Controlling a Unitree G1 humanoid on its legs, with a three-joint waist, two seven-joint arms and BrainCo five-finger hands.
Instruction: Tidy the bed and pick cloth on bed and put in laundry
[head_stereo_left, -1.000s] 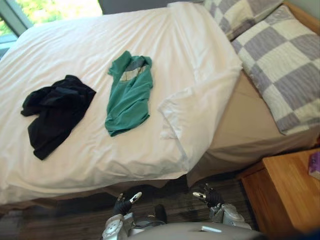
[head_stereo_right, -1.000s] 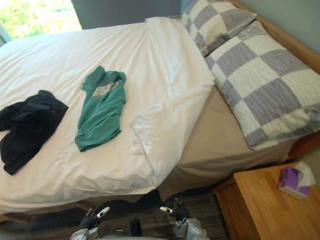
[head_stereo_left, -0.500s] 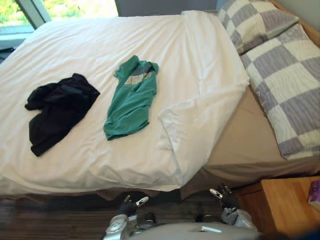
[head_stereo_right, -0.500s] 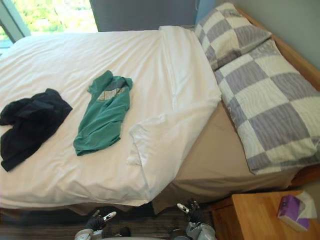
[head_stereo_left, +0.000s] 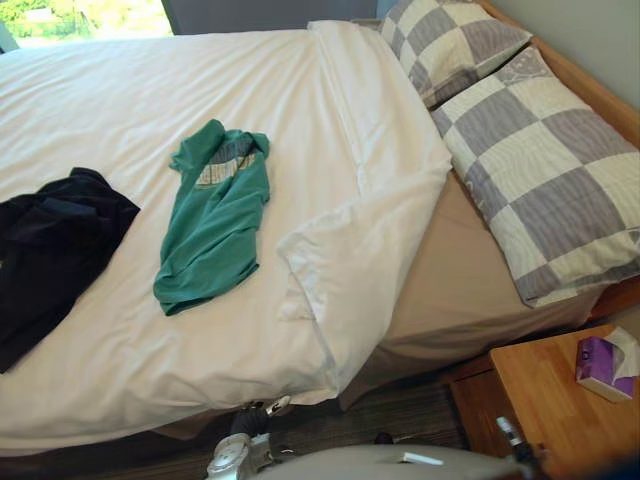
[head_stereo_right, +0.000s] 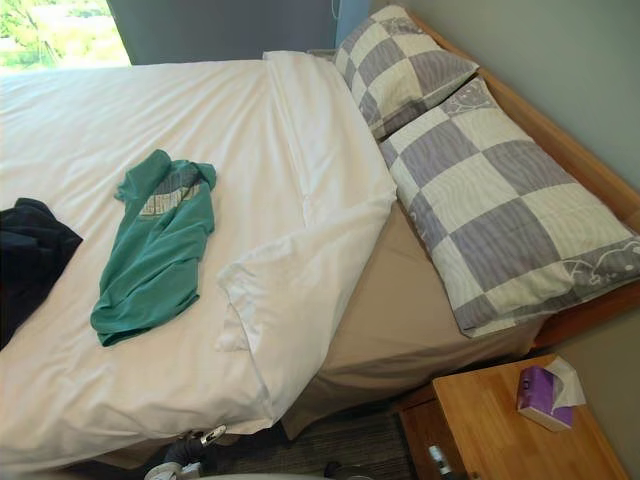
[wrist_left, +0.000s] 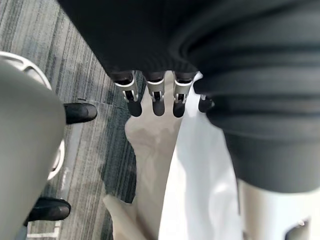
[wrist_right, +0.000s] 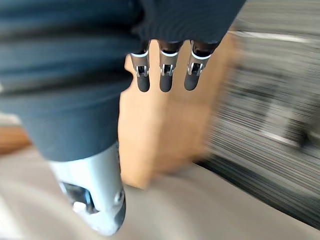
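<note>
Hanging low and empty at the near bedside: fingers (wrist_left: 154, 100) of the left hand (head_stereo_left: 248, 420) straight and apart above the striped carpet (wrist_left: 75, 65), right hand (wrist_right: 185, 20) equally slack next to the wooden nightstand (head_stereo_left: 560, 400). To begin well, probably reach far over the mattress edge for the green shirt (head_stereo_left: 212, 220) lying flat mid-duvet, then the black garment (head_stereo_left: 50, 250) to its left, bunching each fully before lifting. Beyond: white duvet (head_stereo_left: 120, 100) with one corner turned back off a tan sheet (head_stereo_left: 450, 270), checked pillows (head_stereo_left: 540, 180), tissue box (head_stereo_left: 605, 365) on the nightstand, grey wall (head_stereo_right: 560, 60), bright window (head_stereo_right: 50, 25).
</note>
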